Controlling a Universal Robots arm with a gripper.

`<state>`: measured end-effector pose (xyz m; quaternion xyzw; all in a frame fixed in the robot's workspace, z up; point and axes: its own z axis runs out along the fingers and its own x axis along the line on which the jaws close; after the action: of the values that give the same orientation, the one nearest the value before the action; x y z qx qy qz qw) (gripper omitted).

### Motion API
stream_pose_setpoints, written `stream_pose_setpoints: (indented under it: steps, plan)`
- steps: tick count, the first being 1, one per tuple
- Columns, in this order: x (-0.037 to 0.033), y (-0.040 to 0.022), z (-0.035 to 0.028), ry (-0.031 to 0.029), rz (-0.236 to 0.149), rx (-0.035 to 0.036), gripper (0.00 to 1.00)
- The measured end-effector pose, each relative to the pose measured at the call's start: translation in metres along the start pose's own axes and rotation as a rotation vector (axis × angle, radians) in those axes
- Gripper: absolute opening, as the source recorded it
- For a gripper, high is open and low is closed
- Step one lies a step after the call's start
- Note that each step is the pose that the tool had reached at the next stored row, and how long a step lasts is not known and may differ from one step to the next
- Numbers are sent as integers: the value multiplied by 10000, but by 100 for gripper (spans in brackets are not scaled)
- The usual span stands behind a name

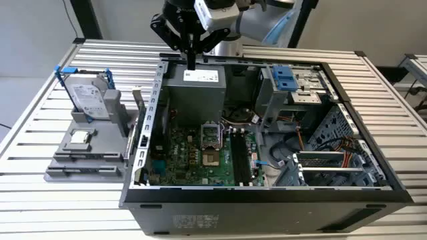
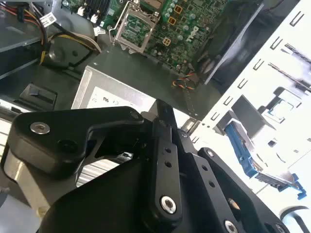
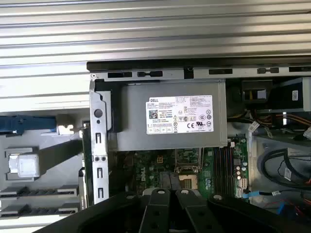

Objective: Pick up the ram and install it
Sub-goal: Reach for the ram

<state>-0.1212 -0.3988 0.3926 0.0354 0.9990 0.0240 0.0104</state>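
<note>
My gripper [image 1: 191, 64] hangs at the back of the open computer case [image 1: 143, 150], just above the grey power supply [image 1: 200, 87] with its white label. Its two dark fingers [image 2: 164, 114] are pressed together and nothing shows between them. In the first wrist view the motherboard's CPU socket [image 3: 187, 180] shows below the power supply. The black memory slots [image 1: 241, 156] run alongside that socket. I cannot tell whether the ram stands in one of them. The narrow grooves [image 1: 80, 170] of the grey holder outside the case look dark, and what they hold is unclear.
The grey holder [image 1: 67, 150] stands on the slatted table [image 1: 40, 120] at the exterior view's left. It carries a silver hard drive in a blue frame [image 1: 87, 95], a square chip [image 1: 80, 136] and an upright card [image 1: 137, 107]. Drive bays [image 1: 293, 82] and cables [image 1: 313, 142] fill the case's other side.
</note>
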Motion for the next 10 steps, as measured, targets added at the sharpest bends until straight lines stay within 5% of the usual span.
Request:
stream_pose_setpoints:
  steps: [10]
  plan:
    - [0,0,0,1,0,6,0]
